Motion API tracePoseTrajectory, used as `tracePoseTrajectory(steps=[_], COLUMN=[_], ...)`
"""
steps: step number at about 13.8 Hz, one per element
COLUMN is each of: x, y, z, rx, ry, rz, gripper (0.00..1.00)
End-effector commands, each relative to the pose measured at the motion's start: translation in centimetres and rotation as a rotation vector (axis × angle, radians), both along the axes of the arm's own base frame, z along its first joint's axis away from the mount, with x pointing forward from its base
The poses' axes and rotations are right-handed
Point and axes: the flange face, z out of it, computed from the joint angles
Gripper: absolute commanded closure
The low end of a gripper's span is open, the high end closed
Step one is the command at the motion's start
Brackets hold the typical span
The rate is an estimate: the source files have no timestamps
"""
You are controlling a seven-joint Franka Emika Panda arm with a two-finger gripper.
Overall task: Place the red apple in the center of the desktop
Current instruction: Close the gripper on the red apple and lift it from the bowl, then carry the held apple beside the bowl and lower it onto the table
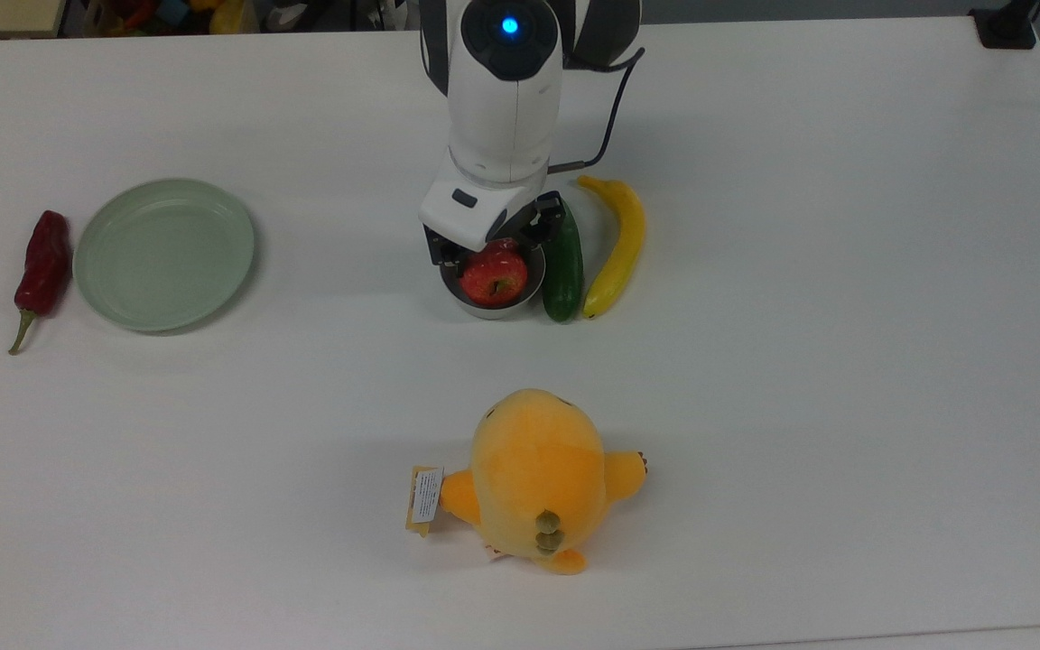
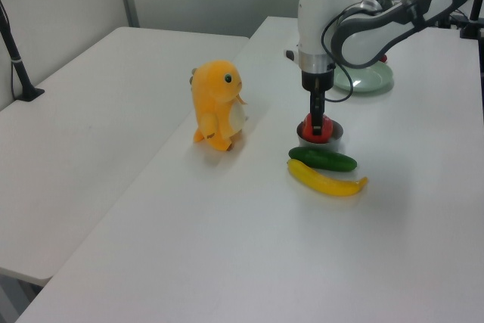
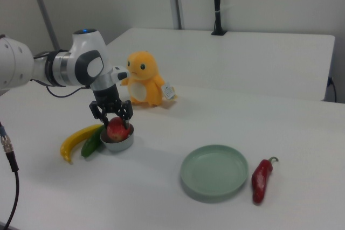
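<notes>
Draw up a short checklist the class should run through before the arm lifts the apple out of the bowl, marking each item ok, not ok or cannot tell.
1. Gripper astride the apple: ok, one finger each side in the right view.
2. Fingers firmly closed on the apple: cannot tell.
3. Apple clear of the bowl: not ok, it sits inside.
4. Cucumber out of the way: not ok, it lies against the bowl, by the top view's right finger.
5. Free desktop between bowl and plush toy: ok.
6. Banana apart from the gripper: ok.
</notes>
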Motion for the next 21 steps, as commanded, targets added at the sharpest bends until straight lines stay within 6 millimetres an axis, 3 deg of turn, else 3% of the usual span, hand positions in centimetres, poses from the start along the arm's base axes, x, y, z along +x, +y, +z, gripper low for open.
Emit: tracePoseTrajectory(steps=[1, 4, 6, 8, 11, 18, 21], x=[-2.6, -6.4, -8.3, -9.7, -11.4, -8.6, -8.3], y=[-0.9, -2.4, -5.0, -6.5, -6.8, -7.2, -7.8], z=[4.4, 7.7, 9.2, 7.9, 5.9, 1.2, 0.5], rx=[0.015, -0.005, 0.002, 0.013, 0.076, 0.113, 0.11], ry=[0.033, 0.121, 0.135, 0.157, 0.116, 0.059, 0.074], rz=[0.009, 0.103, 0.124, 0.154, 0.145, 0.095, 0.088], gripper=[0.63, 0.63, 0.62, 0.59, 0.59, 0.58, 0.58])
